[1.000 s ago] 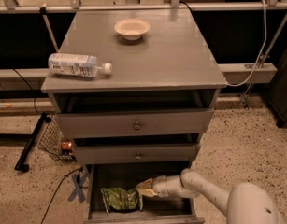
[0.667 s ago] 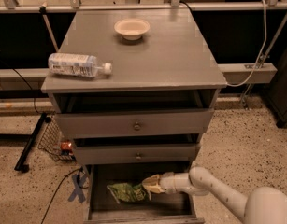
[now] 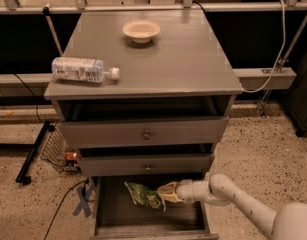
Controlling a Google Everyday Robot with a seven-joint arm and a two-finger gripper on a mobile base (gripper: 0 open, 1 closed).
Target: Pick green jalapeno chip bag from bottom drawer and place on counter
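The green jalapeno chip bag (image 3: 144, 195) hangs tilted just above the floor of the open bottom drawer (image 3: 115, 215), close under the middle drawer's front. My gripper (image 3: 163, 193) reaches in from the right on a white arm and is shut on the bag's right end. The counter (image 3: 168, 59) is the grey top of the cabinet, well above the gripper.
A clear water bottle (image 3: 83, 69) lies on its side at the counter's left edge. A small beige bowl (image 3: 141, 30) sits near the counter's back. Both upper drawers (image 3: 143, 133) stick out slightly. A wire basket (image 3: 58, 151) and cables lie on the floor at left.
The gripper has lifted the bag off the drawer floor and drawn it up and to the right; the bag has tilted and now hangs from the fingers.
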